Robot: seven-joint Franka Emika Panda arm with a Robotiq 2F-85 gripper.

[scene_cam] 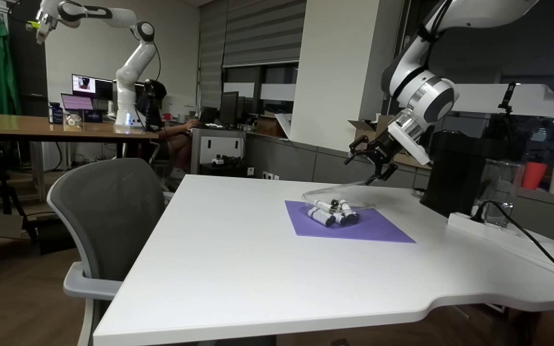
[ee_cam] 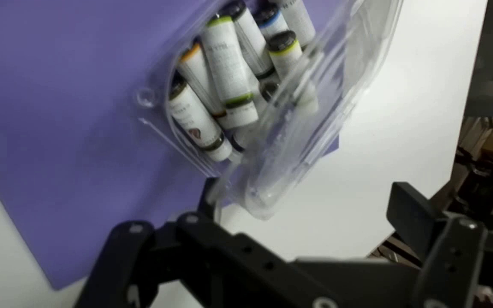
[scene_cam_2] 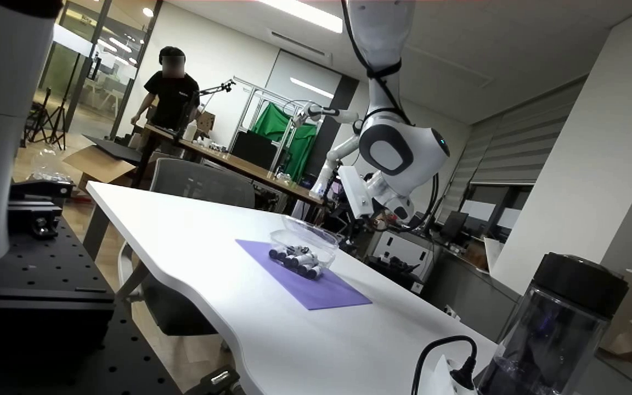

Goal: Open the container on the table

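The container is clear plastic and holds several white tubes with dark caps. Its base shows in the wrist view [ee_cam: 173, 113] and in both exterior views [scene_cam: 369, 206] [scene_cam_2: 327, 256]. Its clear lid [ee_cam: 280, 171] is raised and tilted over the base, seen also in both exterior views [scene_cam: 339, 186] [scene_cam_2: 311, 231]. My gripper [ee_cam: 310, 205] is open, its fingers wide apart. One finger is at the lid's corner, seemingly touching it; the other is out beyond the lid. The gripper also shows at the lid's raised edge in an exterior view [scene_cam: 361, 168].
The container stands on a purple sheet [scene_cam: 378, 230] on the white table [scene_cam: 238, 269]. A black appliance with a clear tank [scene_cam: 455, 173] and a power strip [scene_cam: 508, 240] with a cable stand along one side. A grey chair [scene_cam: 108, 216] is by the table.
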